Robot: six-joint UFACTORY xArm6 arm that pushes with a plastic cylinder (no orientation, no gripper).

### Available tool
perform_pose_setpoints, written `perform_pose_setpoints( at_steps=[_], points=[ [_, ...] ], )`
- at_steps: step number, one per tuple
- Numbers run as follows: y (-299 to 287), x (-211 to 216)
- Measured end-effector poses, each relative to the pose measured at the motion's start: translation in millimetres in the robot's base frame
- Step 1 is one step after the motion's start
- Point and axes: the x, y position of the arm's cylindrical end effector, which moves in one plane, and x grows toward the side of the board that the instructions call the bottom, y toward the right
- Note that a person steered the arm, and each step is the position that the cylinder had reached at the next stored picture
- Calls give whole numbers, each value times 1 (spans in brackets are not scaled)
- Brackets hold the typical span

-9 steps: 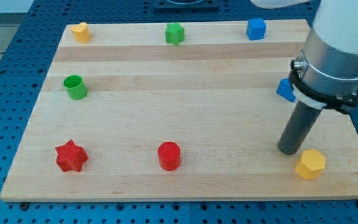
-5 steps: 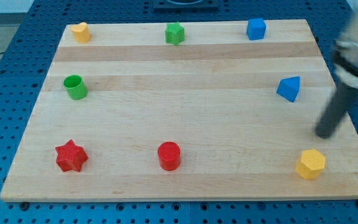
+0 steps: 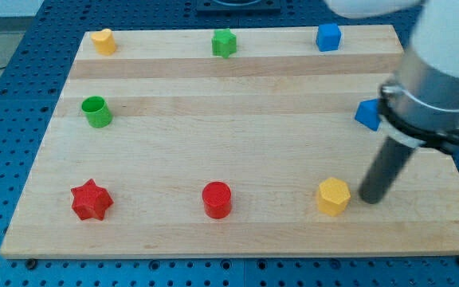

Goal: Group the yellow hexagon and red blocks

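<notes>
The yellow hexagon (image 3: 334, 196) lies near the board's bottom edge, right of centre. My tip (image 3: 369, 198) stands just to its right, close to it or touching. The red cylinder (image 3: 217, 199) lies to the hexagon's left along the bottom. The red star (image 3: 91, 200) lies at the bottom left.
A blue triangular block (image 3: 366, 114) sits at the right, partly hidden behind the arm. A blue cube (image 3: 328, 37), a green star (image 3: 224, 42) and a second yellow block (image 3: 102, 40) line the top edge. A green cylinder (image 3: 96, 111) sits at the left. The wooden board (image 3: 229, 127) lies on a blue perforated table.
The yellow hexagon has slid left along the bottom edge, away from the bottom right corner. My tip swung out to the right, then came back down and left behind the hexagon.
</notes>
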Motion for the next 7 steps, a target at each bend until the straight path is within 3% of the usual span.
perform_pose_setpoints(
  at_steps=[1,2,4,5,6,7],
  points=[
    [-52,22],
    [-23,22],
    [-128,9],
    [-55,15],
    [-76,66],
    [-125,68]
  ],
)
